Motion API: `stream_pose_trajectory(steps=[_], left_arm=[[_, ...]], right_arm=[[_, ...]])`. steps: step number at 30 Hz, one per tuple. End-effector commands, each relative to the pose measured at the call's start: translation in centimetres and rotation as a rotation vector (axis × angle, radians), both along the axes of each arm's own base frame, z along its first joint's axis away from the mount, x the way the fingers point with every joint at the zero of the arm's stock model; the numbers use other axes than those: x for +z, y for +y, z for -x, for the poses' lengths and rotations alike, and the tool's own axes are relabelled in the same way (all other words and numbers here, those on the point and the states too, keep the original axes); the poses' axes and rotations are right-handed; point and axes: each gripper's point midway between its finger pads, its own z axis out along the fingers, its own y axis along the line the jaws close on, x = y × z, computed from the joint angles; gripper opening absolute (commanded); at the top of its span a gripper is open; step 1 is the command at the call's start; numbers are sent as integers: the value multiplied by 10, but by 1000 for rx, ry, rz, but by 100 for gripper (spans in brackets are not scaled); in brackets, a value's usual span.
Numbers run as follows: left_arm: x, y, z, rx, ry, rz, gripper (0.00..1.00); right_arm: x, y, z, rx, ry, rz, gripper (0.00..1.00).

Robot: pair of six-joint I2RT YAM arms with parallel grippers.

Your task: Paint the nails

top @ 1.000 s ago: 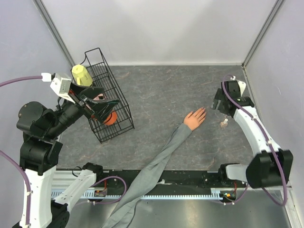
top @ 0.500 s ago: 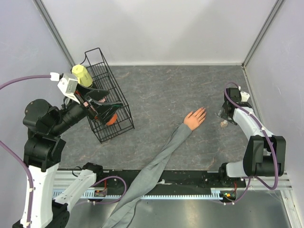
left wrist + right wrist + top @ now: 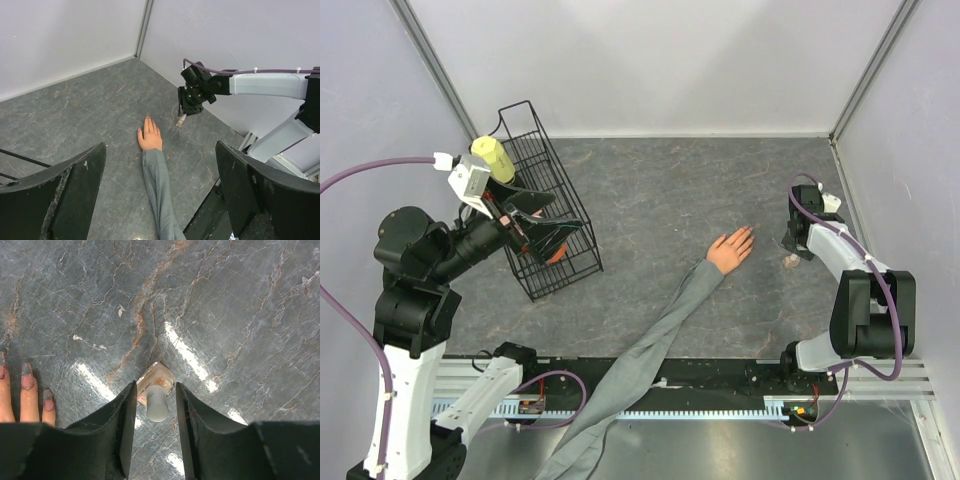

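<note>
Mannequin hand (image 3: 728, 251) flat on the table (image 3: 660, 200), its nails (image 3: 27, 378) reddish, white-capped bottle (image 3: 156, 400) near the hand's fingertips, right gripper (image 3: 155, 386) straddling the cap, jaws narrowed, seemingly not touching it, left gripper (image 3: 560, 215) spread wide, well apart from the hand.

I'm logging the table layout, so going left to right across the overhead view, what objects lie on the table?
Black wire basket → peach mannequin hand → small white-capped bottle. The long grey sleeve spans from the bottom edge of the view to the hand, so it's left out.
</note>
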Motion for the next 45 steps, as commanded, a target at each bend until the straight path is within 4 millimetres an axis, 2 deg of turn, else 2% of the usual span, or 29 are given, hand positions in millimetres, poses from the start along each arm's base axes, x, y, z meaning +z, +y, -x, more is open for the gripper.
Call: stream_pose_trajectory(steps=[1, 7, 8, 10, 11, 13, 14, 15, 16, 17, 18, 19, 20, 21, 22, 23, 24, 25, 26, 27, 28, 29, 30, 35, 37, 39, 45], left_arm=[[3, -5, 3, -32, -6, 18, 96], [-4, -7, 0, -48, 13, 18, 95], [-6, -8, -2, -51, 17, 18, 95], [-13, -12, -6, -72, 33, 16, 93], [-19, -15, -11, -83, 52, 11, 92], [-34, -23, -16, -130, 97, 2, 88], [-52, -36, -22, -172, 135, -17, 88], [-58, -41, -24, -174, 136, -26, 88], [-63, -42, -32, -126, 116, -41, 88], [-77, -58, -24, -170, 119, -58, 89], [-74, -65, -25, -169, 73, -51, 89], [-76, -70, -29, -149, 45, -50, 89], [-91, -86, -20, -202, 52, -61, 89], [-85, -94, -20, -215, 0, -34, 89], [-87, -98, -23, -199, -26, -32, 88], [-108, -111, -16, -232, -26, -56, 88], [-111, -117, -13, -239, -63, -58, 88], [-104, -119, -21, -186, -152, -54, 88], [-122, -130, -12, -211, -173, -76, 88], [-128, -135, -11, -206, -203, -91, 88], [-124, -136, -17, -160, -268, -90, 88], [-137, -141, -13, -169, -273, -106, 88], [-144, -145, -16, -160, -269, -111, 88], [-159, -147, -30, -98, -342, -139, 83], [-165, -147, -32, -92, -356, -150, 82], [-161, -149, -32, -88, -383, -139, 82], [-170, -156, -37, -82, -436, -177, 71]], right_arm=[[-4, -2, -2, -10, -7, 2, 39], [-8, -2, 1, -5, 8, 5, 19], [-7, 0, 2, -1, 6, 3, 7], [4, 1, 4, 10, 10, 47, 0], [14, 11, -1, 44, -7, 64, 0], [35, 37, 1, 119, -29, 90, 0], [62, 75, 2, 212, -83, 77, 0], [76, 89, 0, 239, -118, 59, 0], [83, 113, 8, 311, -120, 45, 0], [96, 127, 12, 325, -161, 13, 0], [110, 141, 12, 351, -193, -14, 0], [117, 162, 21, 412, -194, -40, 0], [126, 175, 26, 430, -212, -69, 0], [145, 190, 26, 456, -251, -102, 0], [151, 210, 39, 522, -241, -117, 0], [160, 222, 43, 552, -250, -137, 0], [180, 237, 44, 571, -288, -186, 0], [187, 253, 56, 623, -286, -211, 0], [196, 262, 60, 645, -298, -235, 0], [214, 272, 62, 656, -333, -271, 0], [219, 281, 70, 687, -329, -285, 0], [223, 287, 72, 699, -327, -294, 0], [237, 293, 73, 706, -350, -315, 0], [249, 309, 85, 734, -331, -368, 0], [247, 311, 89, 733, -310, -373, 0], [246, 315, 93, 743, -296, -375, 0], [239, 320, 101, 742, -242, -368, 0]])
